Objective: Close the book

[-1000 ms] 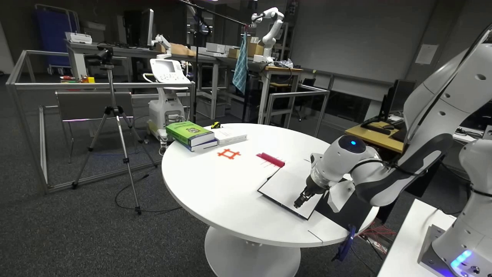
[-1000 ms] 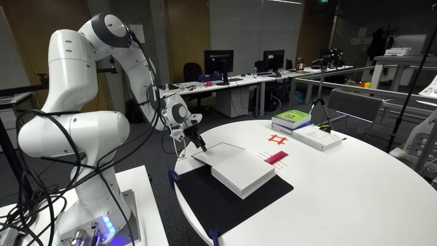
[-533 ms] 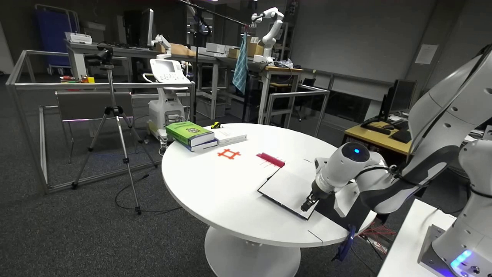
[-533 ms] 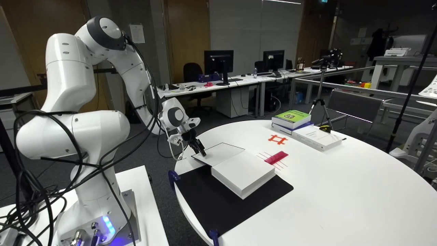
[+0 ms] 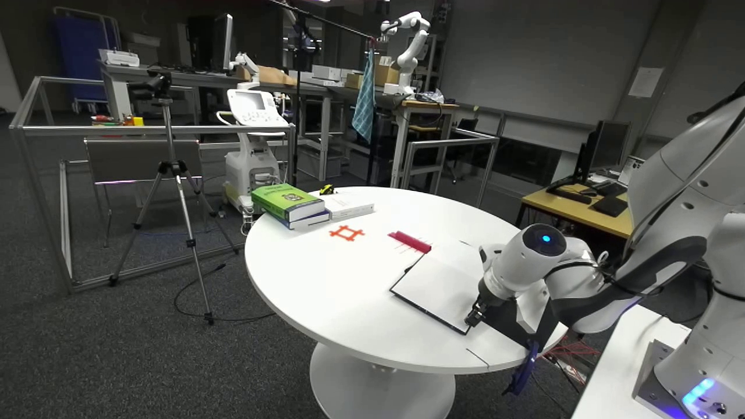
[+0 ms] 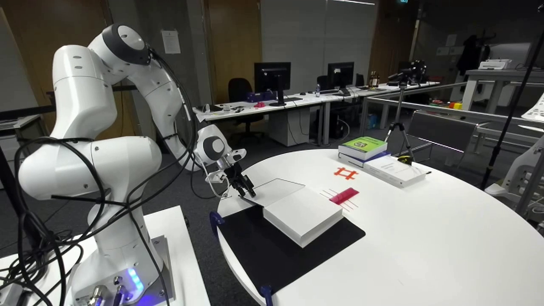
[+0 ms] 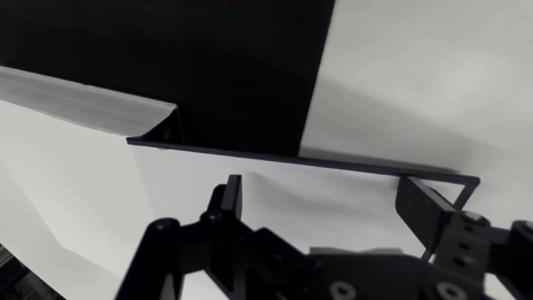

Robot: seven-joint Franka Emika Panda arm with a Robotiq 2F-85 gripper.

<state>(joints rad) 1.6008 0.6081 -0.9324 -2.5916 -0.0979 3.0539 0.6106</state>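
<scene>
Clearly, the claw (image 7: 320, 181) stands spread, its two fingers (image 7: 234, 196) well apart at a corner of the open cover (image 6: 276, 191) of the book (image 6: 308, 208); in the wrist view the finger toward four o'clock overlaps the cover's dark edge (whether it touches, I cannot tell). The book lies open on the round desk (image 6: 446, 238), its thick white page block (image 6: 297, 214) resting on a black mat (image 6: 280, 259). In an exterior view the cover spreads to ten o'clock from the block, and the mat shows mostly toward seven. At two o'clock from the block lies a crimson bar (image 6: 344, 196); at twelve from the bar, an orange grid-shaped piece (image 6: 345, 176). Next, at one o'clock from that piece, a green book (image 6: 362, 144) tops a blue one (image 6: 377, 156), with a thick white volume (image 6: 395, 170) just beside them at four. Past the desk, a tripod (image 6: 397, 126) stands between one and two o'clock from the green book, and two black monitors (image 6: 272, 78) show at about ten and eleven.
</scene>
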